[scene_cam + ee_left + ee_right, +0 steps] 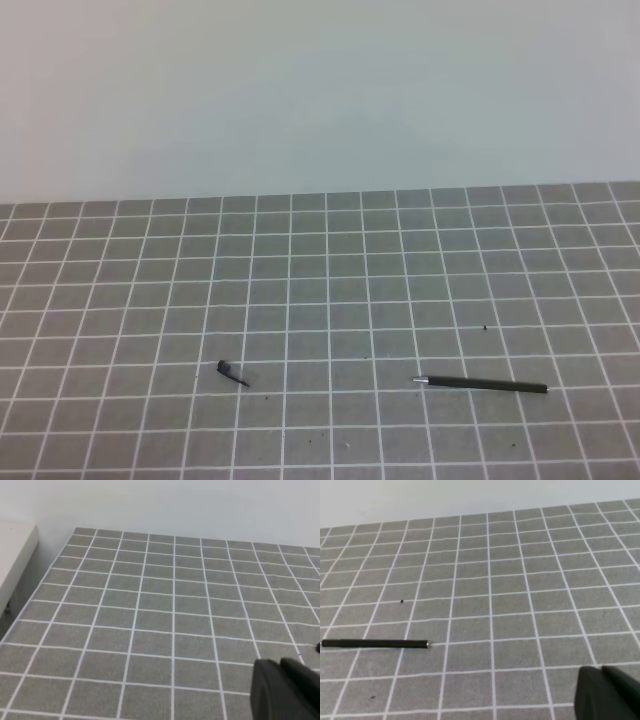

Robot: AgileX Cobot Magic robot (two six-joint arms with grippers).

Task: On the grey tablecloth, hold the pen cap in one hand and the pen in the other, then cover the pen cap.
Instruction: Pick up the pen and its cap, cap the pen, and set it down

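The pen cap (232, 373), a tiny black stub with a thin clip, lies on the grey tablecloth (330, 290) at the lower left of the exterior high view. The pen (482, 383) lies flat at the lower right, silvery tip pointing left. The right wrist view also shows the pen (375, 643), far to the left of my right gripper (601, 670), whose fingers are shut with nothing between them. My left gripper (280, 664) is shut and empty too, over bare cloth (150, 605). Neither gripper shows in the exterior high view.
A pale wall (320, 90) rises behind the cloth's far edge. In the left wrist view a white surface (15, 555) borders the cloth on the left. A few dark specks (485, 327) dot the cloth.
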